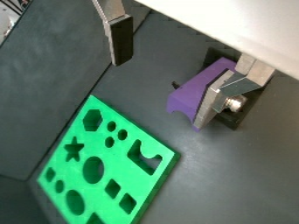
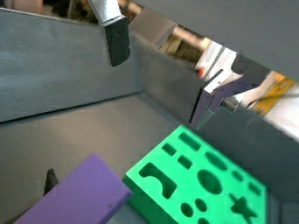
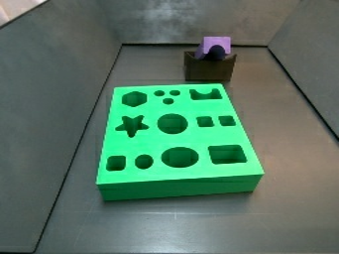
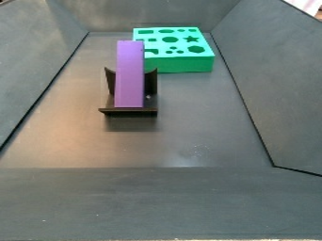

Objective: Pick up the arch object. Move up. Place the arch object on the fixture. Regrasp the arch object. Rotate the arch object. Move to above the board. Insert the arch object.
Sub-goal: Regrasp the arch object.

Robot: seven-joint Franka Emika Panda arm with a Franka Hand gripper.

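Two silver fingers with dark pads show in both wrist views, and you can see they stand well apart with nothing clamped between them: the gripper [image 1: 176, 66] is spread wide and empty. One finger [image 1: 118, 35] hangs over bare dark floor, while its partner [image 1: 228, 92] sits just beside the arch object [image 1: 191, 94]; in the wrist picture you cannot tell whether that finger touches the purple block or only overlaps it in the line of sight. Neither side view shows the gripper at all.

You will find the arch object [image 4: 130, 71] lying in the dip on top of the fixture [image 4: 128, 108], not on the board. In a side view it appears as a long purple bar resting lengthwise across the dark holder, only its far end overhanging the fixture. From the opposite side view only its purple end face [image 3: 215, 46] shows, poking up above the fixture [image 3: 209, 67], which stands on the dark floor close to the back wall of the enclosure, just beyond the far edge of the board [image 3: 169, 169].

Look at the board in that same view: a thick bright green square slab lying flat on the middle of the floor, its shaped holes all open, with a star, a hexagon, circles, squares and an arch-shaped hole near the edge that faces the fixture. Board and fixture are near each other but apart.
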